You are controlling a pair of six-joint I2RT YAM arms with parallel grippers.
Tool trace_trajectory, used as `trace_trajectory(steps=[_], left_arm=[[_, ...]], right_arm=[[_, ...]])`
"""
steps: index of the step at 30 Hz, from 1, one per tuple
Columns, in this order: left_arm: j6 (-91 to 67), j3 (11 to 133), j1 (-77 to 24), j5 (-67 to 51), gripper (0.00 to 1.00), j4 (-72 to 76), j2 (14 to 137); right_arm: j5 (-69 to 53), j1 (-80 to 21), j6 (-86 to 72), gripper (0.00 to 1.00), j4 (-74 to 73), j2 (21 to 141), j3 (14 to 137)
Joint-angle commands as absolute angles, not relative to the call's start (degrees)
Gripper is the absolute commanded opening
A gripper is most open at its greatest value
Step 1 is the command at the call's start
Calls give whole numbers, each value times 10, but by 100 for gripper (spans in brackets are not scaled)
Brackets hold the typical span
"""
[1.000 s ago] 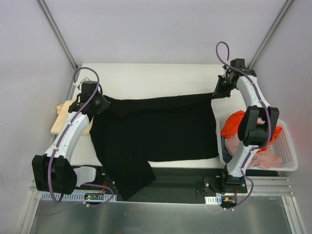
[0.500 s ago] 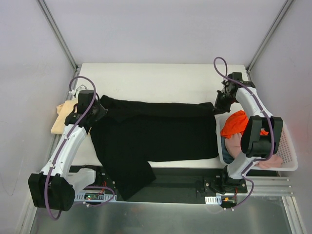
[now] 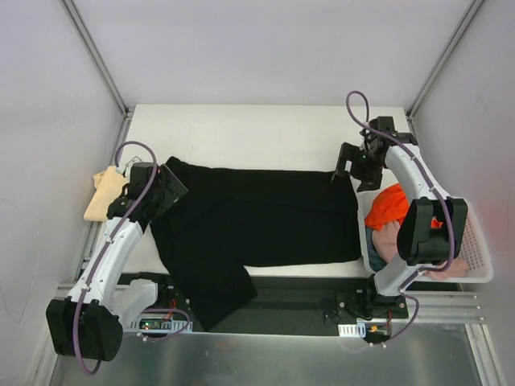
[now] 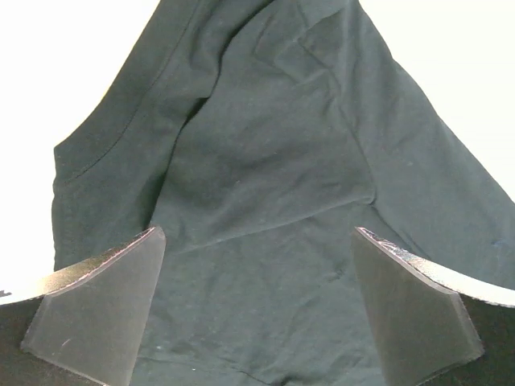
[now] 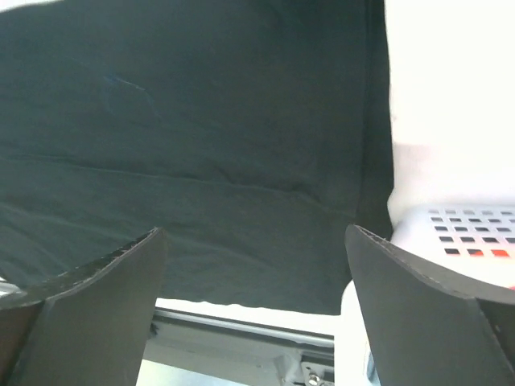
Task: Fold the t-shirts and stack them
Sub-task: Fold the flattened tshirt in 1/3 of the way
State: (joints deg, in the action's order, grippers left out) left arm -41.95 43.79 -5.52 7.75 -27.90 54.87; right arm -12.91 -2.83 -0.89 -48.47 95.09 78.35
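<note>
Top external: I log one large black cloth t-shirt [image 3: 265,217] spread across the white counter [image 3: 241,133], one part hanging over the near edge. The left gripper [image 3: 166,190] is at its left end and the right gripper [image 3: 348,165] at its far right corner. A pale tan cloth shirt [image 3: 102,195] lies at the counter's left edge. A white plastic mesh basket [image 3: 476,256] on the right holds an orange shirt [image 3: 393,205] and a pink shirt [image 3: 441,262]. Left wrist: I see fingers spread wide over creased black cloth, pinching nothing. Right wrist: fingers likewise spread, over the shirt's edge beside the basket.
</note>
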Motion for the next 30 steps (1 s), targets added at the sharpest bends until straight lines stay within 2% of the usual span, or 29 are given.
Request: trace_trajectory(steps=[1,8,13,17,22,30], left_arm=[[-414,490,-49,61,99,-281,562],[-399,548,-63,7,99,-244,688],[-384,595,-80,-29,99,-219,813],[-374,634,-101,-39,99,-219,904],[-374,677,-105,-41,99,-220,997],[-373,779,-119,-78,99,-220,1115]], right_arm=[[-127,-46,19,97,-499,932,842],[-121,-140,25,97,-493,1036,923],[-91,-164,6,97,-504,1134,973],[-66,-156,-12,97,-519,1213,1005],[-95,-114,-16,97,-530,1274,1026],[-122,-48,16,97,-635,1346,1164]])
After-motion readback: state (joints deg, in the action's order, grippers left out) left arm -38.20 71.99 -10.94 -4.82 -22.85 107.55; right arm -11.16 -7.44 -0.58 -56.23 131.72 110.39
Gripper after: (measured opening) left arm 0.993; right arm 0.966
